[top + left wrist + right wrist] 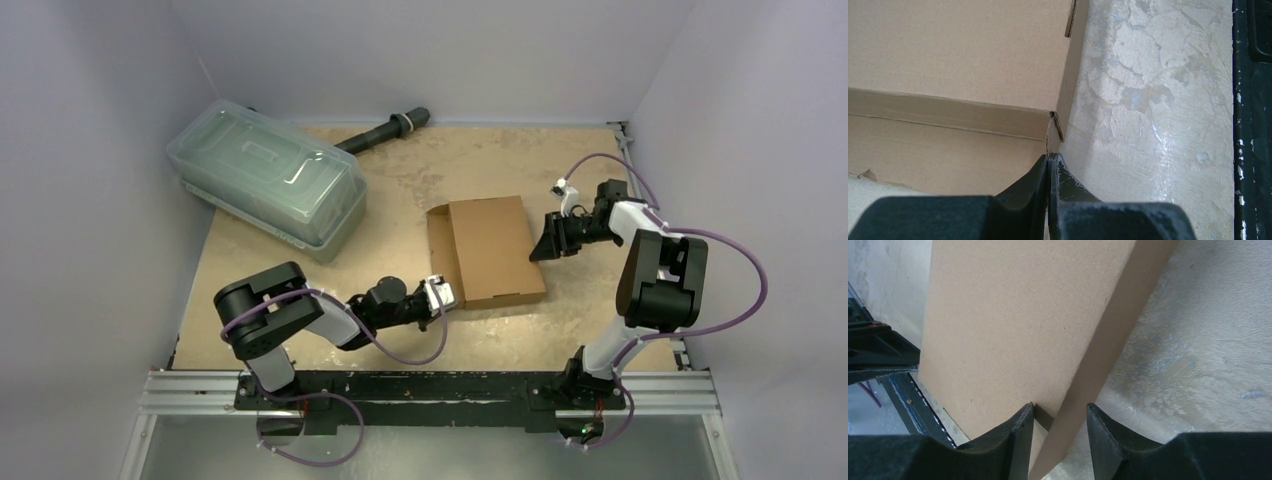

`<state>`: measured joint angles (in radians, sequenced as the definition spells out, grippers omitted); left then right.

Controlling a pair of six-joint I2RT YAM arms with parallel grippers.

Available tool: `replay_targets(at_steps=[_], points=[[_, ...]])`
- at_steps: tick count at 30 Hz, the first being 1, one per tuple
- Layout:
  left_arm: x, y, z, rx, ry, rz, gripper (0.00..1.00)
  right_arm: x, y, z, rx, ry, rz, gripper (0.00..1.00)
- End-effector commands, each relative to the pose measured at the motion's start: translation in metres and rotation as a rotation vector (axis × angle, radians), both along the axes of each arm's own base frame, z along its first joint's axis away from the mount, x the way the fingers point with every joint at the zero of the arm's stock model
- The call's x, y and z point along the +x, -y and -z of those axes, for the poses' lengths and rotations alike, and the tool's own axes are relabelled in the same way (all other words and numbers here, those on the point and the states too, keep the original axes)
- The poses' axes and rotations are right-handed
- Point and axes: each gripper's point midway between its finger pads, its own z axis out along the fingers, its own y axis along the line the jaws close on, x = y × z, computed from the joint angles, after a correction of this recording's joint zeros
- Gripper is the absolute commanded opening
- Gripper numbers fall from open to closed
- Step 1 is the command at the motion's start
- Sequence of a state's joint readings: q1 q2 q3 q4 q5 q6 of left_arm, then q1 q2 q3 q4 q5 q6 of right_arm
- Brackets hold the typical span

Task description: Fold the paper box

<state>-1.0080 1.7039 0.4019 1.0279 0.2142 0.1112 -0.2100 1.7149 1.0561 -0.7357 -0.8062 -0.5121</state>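
**Handling a light, easily creased cardboard box**

The paper box [490,250] lies in the middle of the surface [400,180], with a flap raised along its left side. It looks light, stiff across the panels and easily dented at the edges, so walls and fold lines are the best holds. The left gripper [447,296] has its jaws closed at the near-left corner. The right gripper [543,240] has its jaws apart, straddling the right wall unclamped.

We see a clear greenish plastic container [265,180] with a lid, sitting well beyond the left pincer [445,295] and off to its left. A black rod [385,132] with a white band lies farther still from that pincer, at the far edge. Both rest on a mottled beige counter [400,190]. A metal rail [430,392] runs along the near edge, behind the pincer.
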Motion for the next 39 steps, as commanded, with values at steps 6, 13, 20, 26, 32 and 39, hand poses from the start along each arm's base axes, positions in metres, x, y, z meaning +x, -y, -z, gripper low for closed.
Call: replay_targets(at_steps=[6,13,20,26,32,39], points=[[0.012,0.015,-0.020,-0.019,-0.010,-0.001,0.00,0.007,0.018,0.012,-0.108,0.028,-0.009,0.45],[0.027,0.029,-0.031,0.099,-0.056,-0.009,0.00,0.006,0.015,0.010,-0.100,0.033,-0.021,0.45],[0.039,0.046,-0.040,0.176,-0.144,-0.030,0.05,0.007,0.014,0.009,-0.097,0.038,-0.024,0.45],[0.053,0.025,-0.088,0.043,-0.208,-0.221,0.42,0.007,0.014,0.009,-0.100,0.040,-0.024,0.46],[0.075,-0.037,-0.119,-0.149,-0.326,-0.498,0.63,0.007,0.014,0.009,-0.100,0.038,-0.024,0.46],[0.068,-0.067,-0.037,-0.119,-0.725,-0.723,0.00,0.008,0.014,0.007,-0.104,0.045,-0.018,0.46]])
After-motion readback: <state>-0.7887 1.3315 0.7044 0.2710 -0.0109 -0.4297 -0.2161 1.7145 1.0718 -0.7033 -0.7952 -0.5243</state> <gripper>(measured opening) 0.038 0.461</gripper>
